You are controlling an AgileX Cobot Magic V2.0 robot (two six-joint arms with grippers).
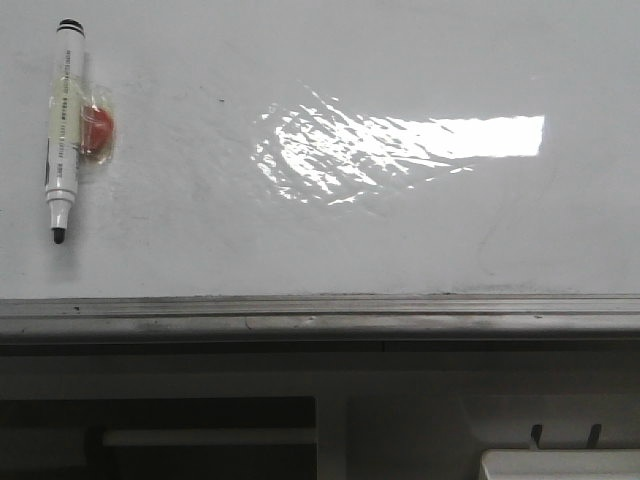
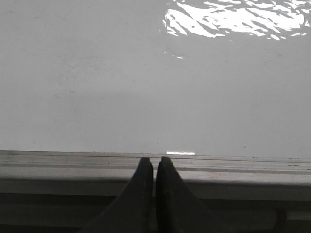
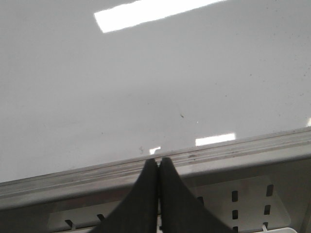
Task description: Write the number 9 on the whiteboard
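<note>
Marker [image 1: 63,130] lies far left on the whiteboard [image 1: 330,230], cap end away from the robot, bare black tip toward the rail [image 1: 320,315]. A small red blob [image 1: 97,131] under clear tape touches its right side.

Risks, judged from here:
- The uncapped tip could smear the board if the marker is nudged during pickup.
- The taped blob may snag a claw or tilt the grasp, giving a skewed stroke.
- Glare patch [image 1: 400,150] mid-board could hide a thin line.

Left claw [image 2: 155,170]: fingers pressed together, holding nothing, poised at the rail. Right claw [image 3: 158,172]: same, together and empty, at the rail. Neither is near the marker.

No 9 on the board yet. Surface is glossy white with faint grey smudges and a few specks; the board lies flat, filling the area beyond the rail.
</note>
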